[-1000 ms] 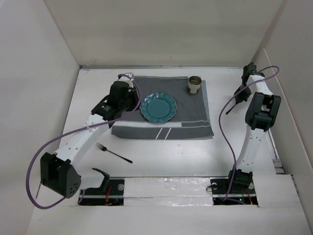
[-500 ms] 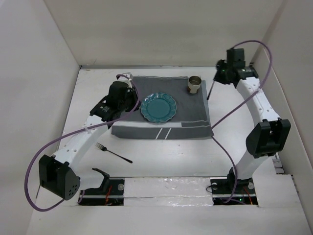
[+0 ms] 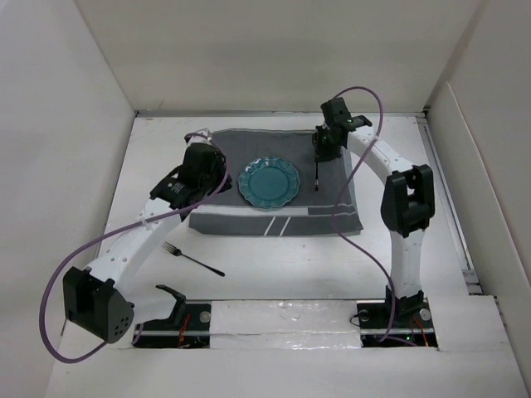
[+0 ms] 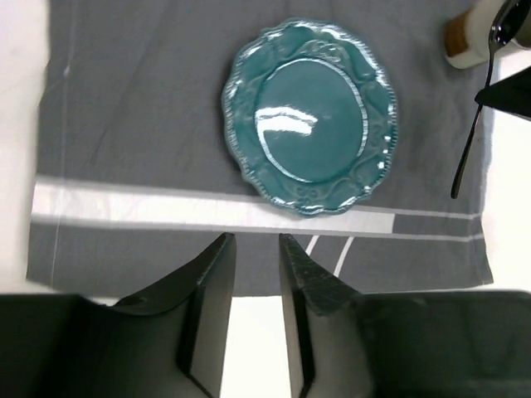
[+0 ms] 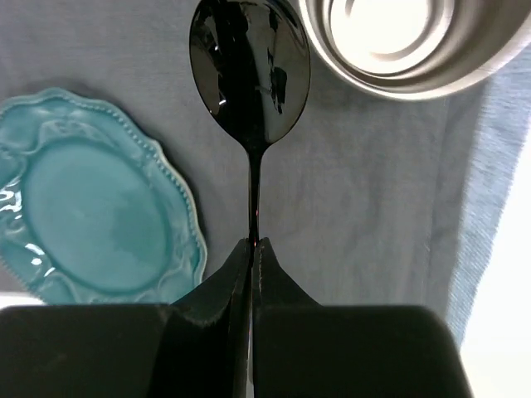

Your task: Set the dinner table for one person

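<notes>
The white dinner table (image 3: 290, 265) carries a dark grey striped cloth (image 3: 274, 217) with a teal scalloped plate (image 3: 269, 182) on it. My right gripper (image 3: 322, 152) is shut on the handle of a black spoon (image 3: 317, 176) and holds it above the cloth, just right of the plate. In the right wrist view the fingers (image 5: 251, 243) pinch the spoon (image 5: 249, 66) between the plate (image 5: 91, 199) and a pale cup (image 5: 390, 33). My left gripper (image 3: 209, 176) hovers over the cloth's left part, jaws slightly apart and empty (image 4: 253, 245). A black fork (image 3: 193, 259) lies on the table, front left.
The cup (image 4: 466, 40) stands at the cloth's far right corner, hidden under my right arm in the top view. White walls enclose the table on three sides. The arm bases and a foil strip (image 3: 282, 319) line the near edge.
My right arm has swung from the far right of the table leftward over the cloth, carrying the spoon to beside the plate. My left arm has barely moved.
</notes>
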Tool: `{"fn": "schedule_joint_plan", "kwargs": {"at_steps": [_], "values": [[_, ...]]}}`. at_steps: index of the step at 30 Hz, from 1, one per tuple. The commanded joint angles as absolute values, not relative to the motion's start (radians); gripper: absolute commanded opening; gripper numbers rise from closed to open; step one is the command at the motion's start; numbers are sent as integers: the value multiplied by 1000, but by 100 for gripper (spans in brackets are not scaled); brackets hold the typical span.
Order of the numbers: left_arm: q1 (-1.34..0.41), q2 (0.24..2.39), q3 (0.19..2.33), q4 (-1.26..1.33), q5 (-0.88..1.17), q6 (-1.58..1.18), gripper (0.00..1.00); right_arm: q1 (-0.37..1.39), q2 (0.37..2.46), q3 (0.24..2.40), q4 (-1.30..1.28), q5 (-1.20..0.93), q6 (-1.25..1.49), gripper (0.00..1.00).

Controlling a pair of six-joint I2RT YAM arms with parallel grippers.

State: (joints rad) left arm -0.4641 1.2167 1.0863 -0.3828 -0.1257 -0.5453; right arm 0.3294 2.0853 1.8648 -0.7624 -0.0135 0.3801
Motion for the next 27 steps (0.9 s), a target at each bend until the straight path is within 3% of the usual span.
{"fn": "schedule_joint_plan", "kwargs": {"at_steps": [1,5,11,19,24,27], "values": [[-462,1135,1017,-459,-215,-670,26,353,2106,1925,-795,27,359,0],[-442,1089,954,-521,-236,-773,32,362,2115,1858,-741,9,365,0],[-223,1005,799,-537,-13,-764,35,371,2145,1818,-739,9,390,0],[-210,1000,742,-702,-60,-876,36,391,2175,1804,-756,32,407,0],[-152,1037,730,-729,-25,-930,39,400,2180,1804,-746,23,407,13],[-53,1006,689,-706,27,-917,46,400,2177,1813,-750,20,411,24]]}}
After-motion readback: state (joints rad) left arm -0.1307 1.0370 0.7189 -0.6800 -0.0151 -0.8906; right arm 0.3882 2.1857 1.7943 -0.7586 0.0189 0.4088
